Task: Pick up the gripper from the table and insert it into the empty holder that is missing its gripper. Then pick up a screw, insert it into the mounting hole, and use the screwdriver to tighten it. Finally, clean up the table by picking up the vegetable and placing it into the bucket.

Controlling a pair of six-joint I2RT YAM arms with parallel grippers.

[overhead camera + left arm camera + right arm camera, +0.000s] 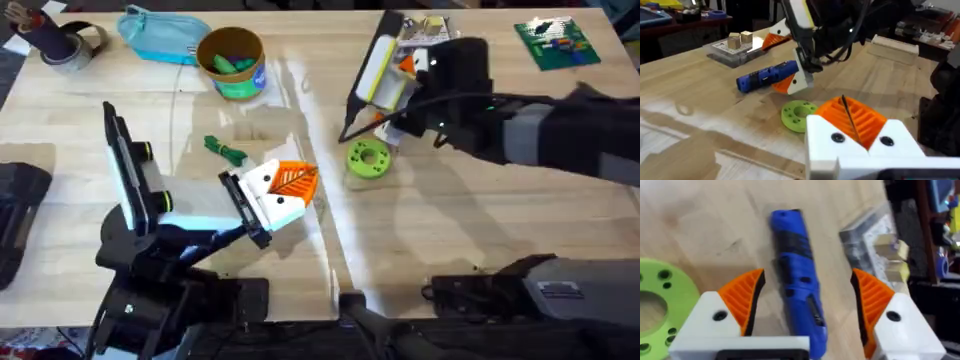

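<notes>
The right gripper (802, 310) hangs low over the table (480, 215) with its two orange-padded fingers (742, 297) spread wide. The screwdriver (797, 275) lies flat on the wood in the gap between them, its blue handle running lengthwise away from the wrist; neither pad touches it. Just beside this gripper, on its left-finger side, sits a lime-green ring disc (660, 300). Beyond the right finger stands a clear plastic tray (875, 245) holding small tan blocks.

The left gripper (860, 125) is higher over the table. From its wrist camera two orange ribbed fingers stand between white blocks, a thin dark line between them; the fingers are closed. Ahead of it lie the green disc (799, 114) and, farther off, the screwdriver (765, 77) under the right gripper (795, 82).

In the overhead view, the vegetable (226, 150) lies on the wood just beyond the left gripper (285, 190). The bucket (233, 62) stands well past it, with something green inside, next to a teal pouch (160, 35).
</notes>
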